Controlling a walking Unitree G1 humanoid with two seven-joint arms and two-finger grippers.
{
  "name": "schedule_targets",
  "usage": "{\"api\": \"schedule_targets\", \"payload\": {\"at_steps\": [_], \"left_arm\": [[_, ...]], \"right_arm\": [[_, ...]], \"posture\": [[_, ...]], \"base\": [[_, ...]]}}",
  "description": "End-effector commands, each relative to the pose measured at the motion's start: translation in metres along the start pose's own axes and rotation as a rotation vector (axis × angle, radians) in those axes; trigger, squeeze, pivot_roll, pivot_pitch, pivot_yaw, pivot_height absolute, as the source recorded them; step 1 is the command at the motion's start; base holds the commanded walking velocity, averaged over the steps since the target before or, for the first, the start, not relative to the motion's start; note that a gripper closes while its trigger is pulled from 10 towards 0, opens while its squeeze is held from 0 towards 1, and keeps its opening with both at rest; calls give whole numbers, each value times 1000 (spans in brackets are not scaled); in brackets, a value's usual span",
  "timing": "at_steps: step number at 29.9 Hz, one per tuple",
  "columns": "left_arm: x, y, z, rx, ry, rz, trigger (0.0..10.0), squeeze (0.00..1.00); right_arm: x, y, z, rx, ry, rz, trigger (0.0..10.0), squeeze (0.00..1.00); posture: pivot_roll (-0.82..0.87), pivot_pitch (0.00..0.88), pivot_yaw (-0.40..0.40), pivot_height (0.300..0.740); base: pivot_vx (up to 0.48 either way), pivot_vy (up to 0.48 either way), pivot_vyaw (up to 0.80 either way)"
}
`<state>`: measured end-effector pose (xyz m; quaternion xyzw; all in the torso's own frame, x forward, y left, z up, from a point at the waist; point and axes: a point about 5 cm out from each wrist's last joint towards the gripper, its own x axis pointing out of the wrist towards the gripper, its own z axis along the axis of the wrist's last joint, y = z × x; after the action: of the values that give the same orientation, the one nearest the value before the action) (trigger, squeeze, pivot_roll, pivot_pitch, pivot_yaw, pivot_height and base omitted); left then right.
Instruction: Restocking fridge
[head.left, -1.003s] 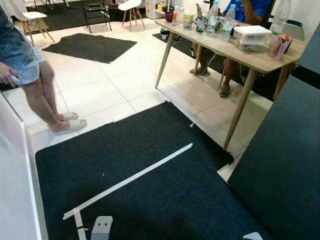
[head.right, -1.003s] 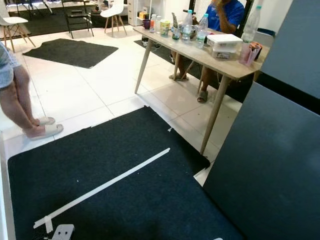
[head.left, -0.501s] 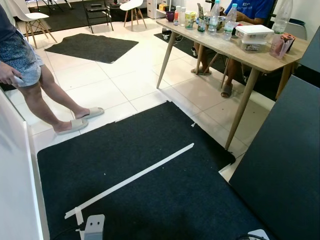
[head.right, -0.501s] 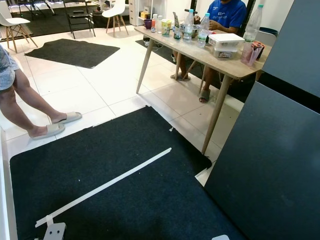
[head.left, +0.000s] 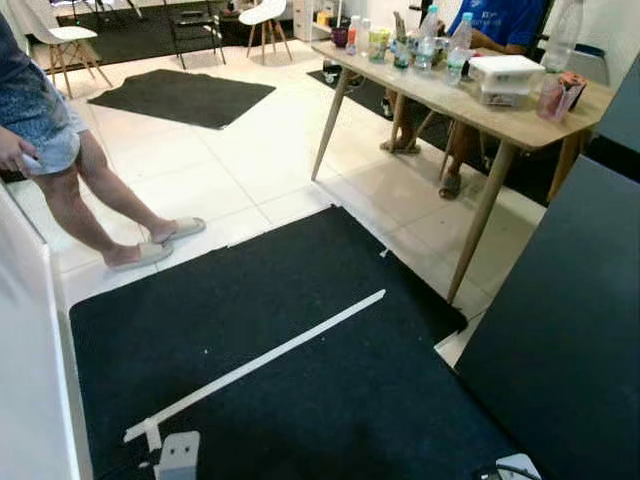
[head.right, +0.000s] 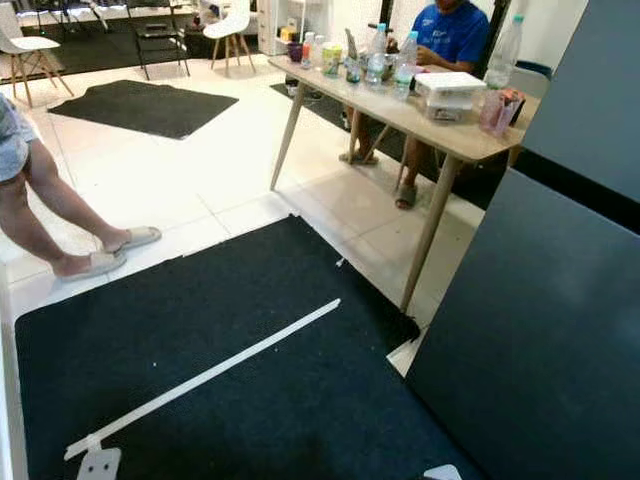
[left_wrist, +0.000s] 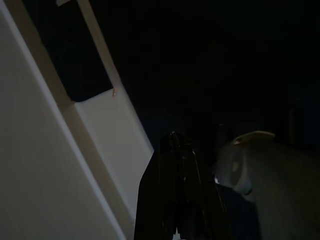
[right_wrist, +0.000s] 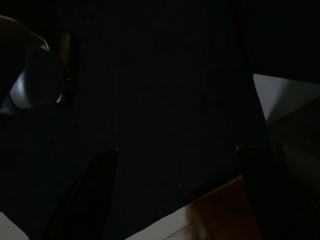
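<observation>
Hanging idle: L claw (left_wrist: 175, 150) closed, R claw (right_wrist: 175, 165) spread.

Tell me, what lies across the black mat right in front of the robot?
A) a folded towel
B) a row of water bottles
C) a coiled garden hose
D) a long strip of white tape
D: a long white tape strip runs diagonally across the black mat, while the water bottles stand up on the wooden table.

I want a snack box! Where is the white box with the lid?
The white lidded box sits on the wooden table ahead on the robot's right, between the water bottles and the pink cup.
</observation>
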<state>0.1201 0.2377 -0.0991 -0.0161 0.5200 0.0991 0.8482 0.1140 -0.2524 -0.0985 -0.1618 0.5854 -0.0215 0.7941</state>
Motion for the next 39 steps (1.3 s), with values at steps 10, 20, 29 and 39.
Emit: {"api": "schedule_targets", "payload": {"at_steps": [10, 20, 29, 39], "left_arm": [[-1, 9, -3, 28, 31, 10, 10000, 0], [-1, 4, -3, 46, 28, -10, 10000, 0], [0, 0, -2, 57, 23, -28, 10000, 0], [0, -5, -3, 60, 22, -41, 10000, 0]], "right_arm": [[0, 1, -4, -13, 7, 7, 10000, 0], [0, 4, 2, 0, -6, 14, 10000, 0], [0, 6, 2, 11, -5, 24, 10000, 0], [0, 8, 3, -10, -3, 27, 10000, 0]], "posture": [[-54, 0, -19, 740], [-48, 0, -14, 740], [-44, 0, -14, 740], [-42, 0, -22, 740]], "base": [[341, 0, 0], [371, 0, 0], [371, 0, -642], [372, 0, 0]]}}
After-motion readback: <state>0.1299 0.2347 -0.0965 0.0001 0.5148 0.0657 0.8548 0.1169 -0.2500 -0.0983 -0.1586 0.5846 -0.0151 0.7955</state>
